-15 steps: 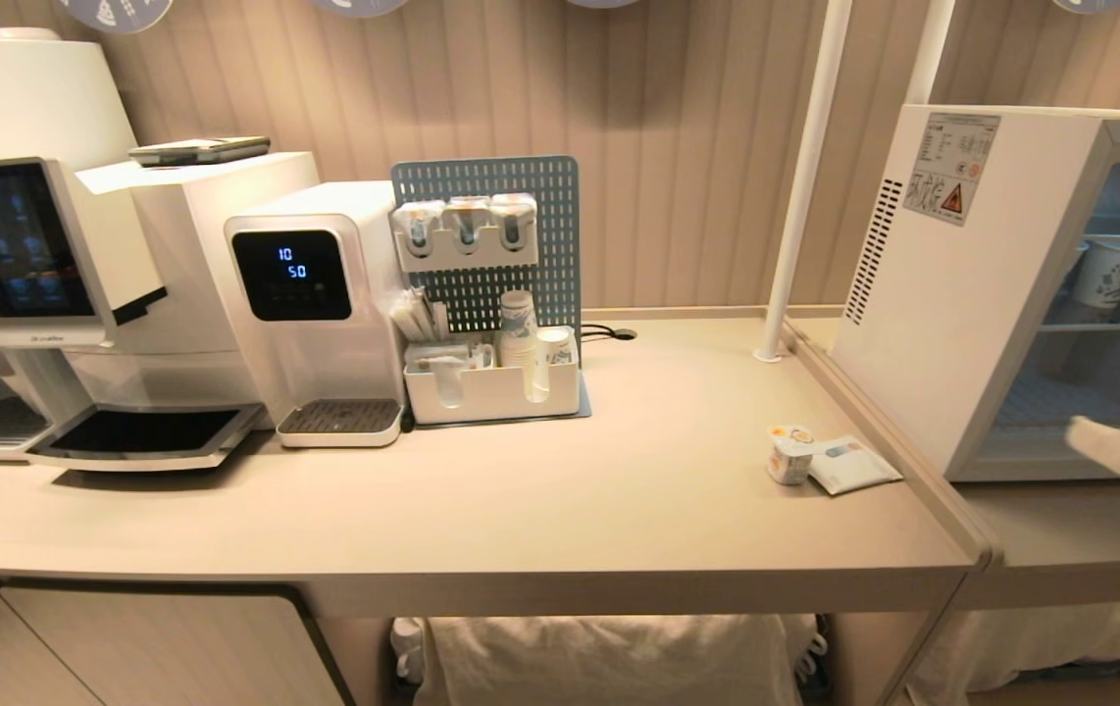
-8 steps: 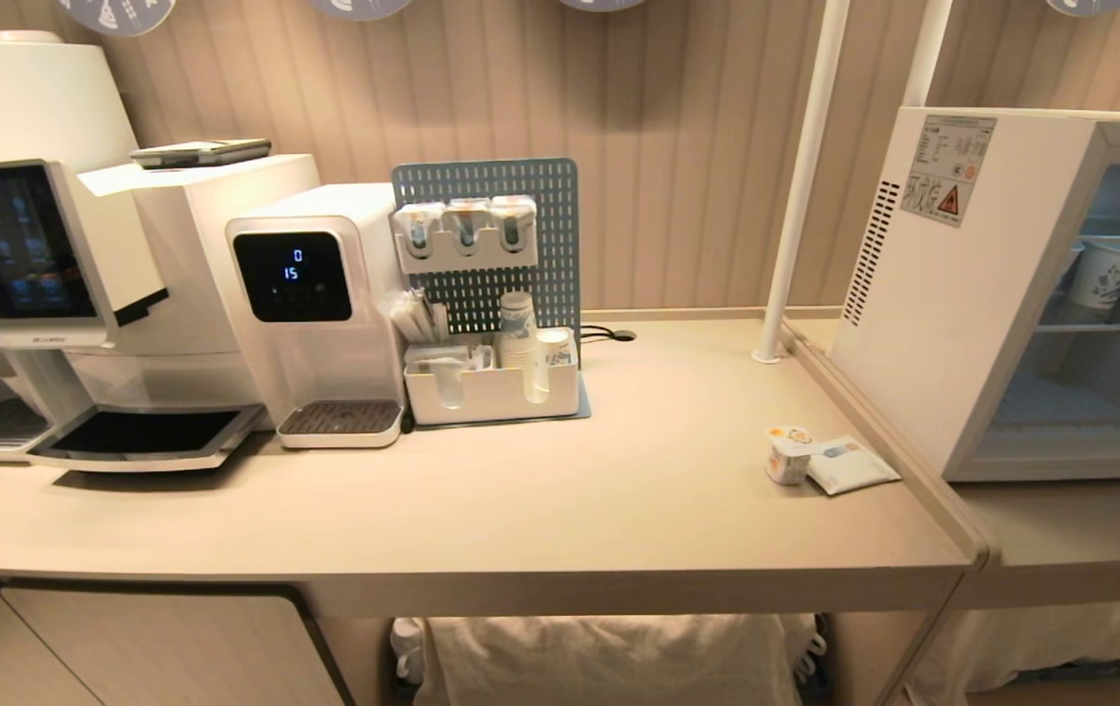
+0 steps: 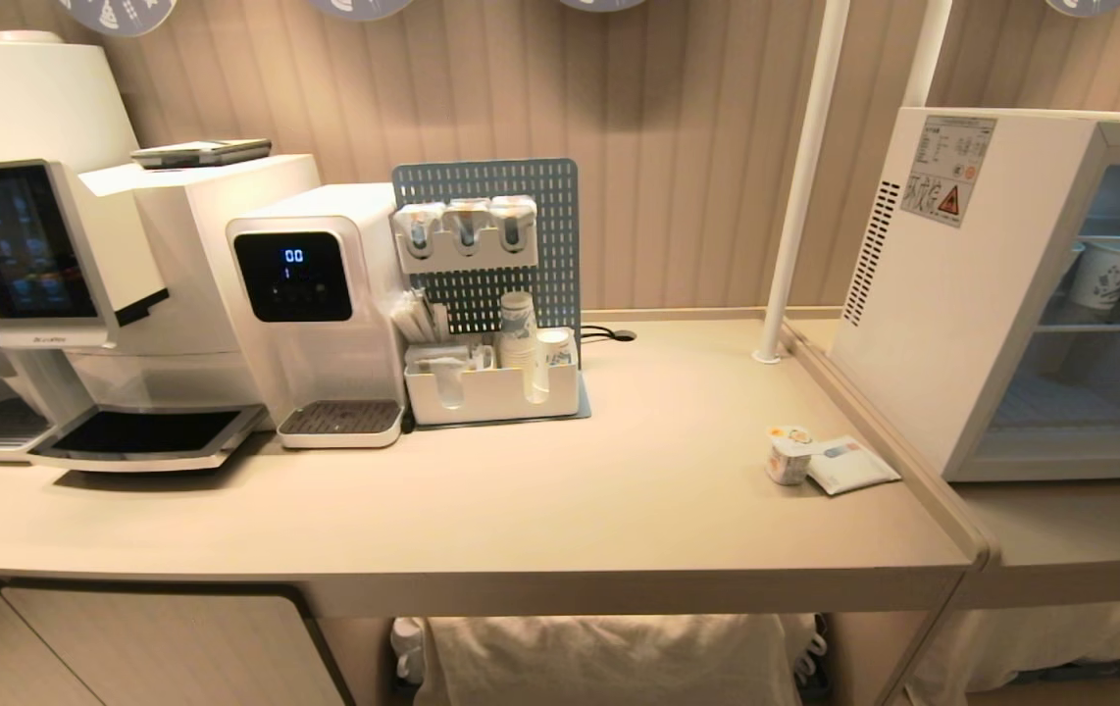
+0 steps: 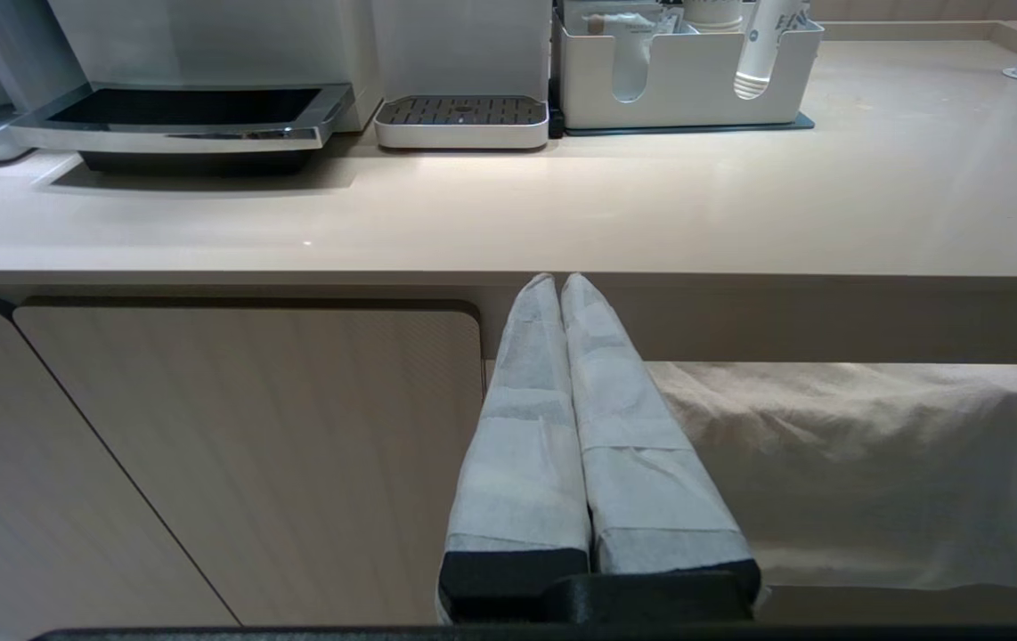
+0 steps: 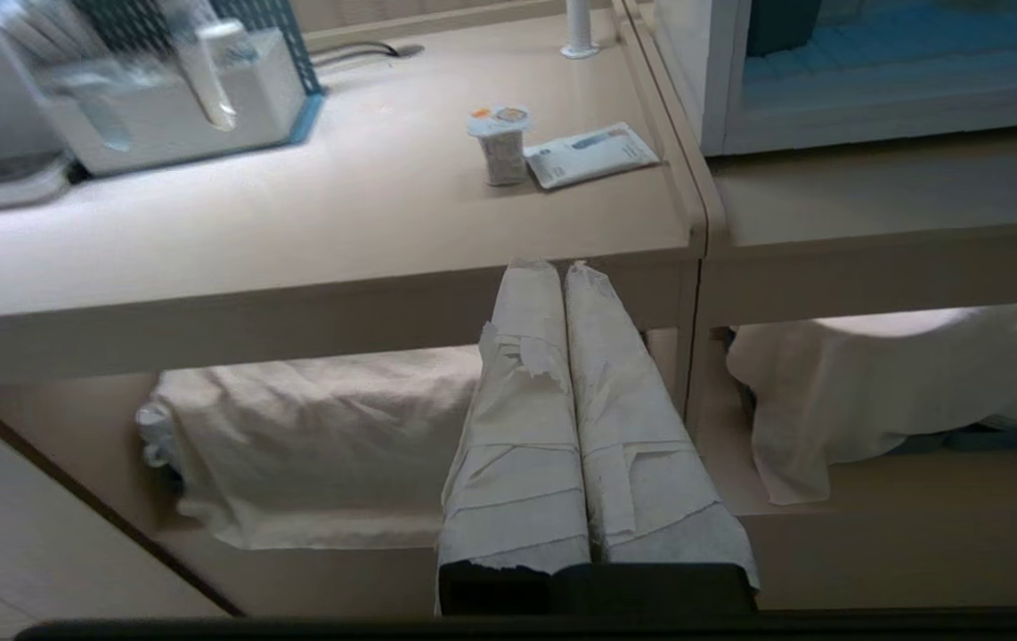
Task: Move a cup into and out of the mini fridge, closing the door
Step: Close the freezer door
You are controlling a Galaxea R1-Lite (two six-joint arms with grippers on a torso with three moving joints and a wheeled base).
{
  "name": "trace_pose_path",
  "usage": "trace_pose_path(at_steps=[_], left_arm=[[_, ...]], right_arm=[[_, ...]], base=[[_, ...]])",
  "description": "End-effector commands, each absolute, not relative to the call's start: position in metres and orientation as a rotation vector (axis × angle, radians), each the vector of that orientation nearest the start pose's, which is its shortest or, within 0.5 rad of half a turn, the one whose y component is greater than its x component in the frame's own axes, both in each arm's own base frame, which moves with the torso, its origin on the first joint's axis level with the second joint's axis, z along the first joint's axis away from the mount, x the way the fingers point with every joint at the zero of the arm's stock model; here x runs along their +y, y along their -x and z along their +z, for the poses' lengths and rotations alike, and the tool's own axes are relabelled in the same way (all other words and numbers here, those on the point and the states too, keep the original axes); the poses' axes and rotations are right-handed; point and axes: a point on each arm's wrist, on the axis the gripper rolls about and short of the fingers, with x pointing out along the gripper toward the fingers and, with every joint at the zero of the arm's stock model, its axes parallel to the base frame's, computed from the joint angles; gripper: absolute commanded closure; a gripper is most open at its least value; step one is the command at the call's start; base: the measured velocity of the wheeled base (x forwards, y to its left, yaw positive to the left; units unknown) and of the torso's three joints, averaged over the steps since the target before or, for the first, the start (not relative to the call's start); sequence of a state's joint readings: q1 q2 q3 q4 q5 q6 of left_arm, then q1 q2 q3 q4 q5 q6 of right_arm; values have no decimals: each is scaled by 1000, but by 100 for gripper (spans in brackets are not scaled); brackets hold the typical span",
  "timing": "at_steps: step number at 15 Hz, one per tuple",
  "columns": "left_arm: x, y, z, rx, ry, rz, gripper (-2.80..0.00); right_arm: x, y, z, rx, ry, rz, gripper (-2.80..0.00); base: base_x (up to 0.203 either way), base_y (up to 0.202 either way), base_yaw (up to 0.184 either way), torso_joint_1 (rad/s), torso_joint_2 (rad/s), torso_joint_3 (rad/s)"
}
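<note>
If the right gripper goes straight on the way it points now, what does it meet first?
Most likely the front edge of the counter: the right gripper, fingers shut, points at it from below the top. The cup stands higher and farther back. Depth is unclear.

Readable markings on the counter appliances and fridge

The water dispenser (image 3: 315, 314) shows glowing digits "00" with a "1" beneath on its dark display (image 3: 292, 276). The mini fridge (image 3: 952, 294) bears a side sticker (image 3: 947, 169) with a yellow triangular warning sign; its print is too small to read.
</note>
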State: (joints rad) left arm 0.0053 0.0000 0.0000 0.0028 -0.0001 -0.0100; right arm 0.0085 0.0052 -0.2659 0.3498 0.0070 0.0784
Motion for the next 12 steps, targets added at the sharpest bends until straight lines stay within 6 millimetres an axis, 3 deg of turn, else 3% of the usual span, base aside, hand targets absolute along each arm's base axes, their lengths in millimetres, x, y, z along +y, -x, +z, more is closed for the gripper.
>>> trace_pose_path(at_steps=[1, 2, 4, 12], left_arm=[[0, 23, 75, 5, 11, 6, 0], [0, 23, 75, 5, 11, 6, 0], [0, 23, 75, 5, 11, 6, 0], [0, 23, 75, 3, 11, 6, 0]], right_arm=[[0, 25, 74, 62, -38, 5, 0], [0, 22, 66, 65, -20, 3, 0], [0, 22, 74, 11, 7, -1, 0], [0, 22, 74, 12, -11, -3, 0]], base=[[0, 0, 0, 0, 0, 0], [0, 0, 0, 0, 0, 0], [0, 0, 0, 0, 0, 0], [1, -8, 2, 1, 0, 0]])
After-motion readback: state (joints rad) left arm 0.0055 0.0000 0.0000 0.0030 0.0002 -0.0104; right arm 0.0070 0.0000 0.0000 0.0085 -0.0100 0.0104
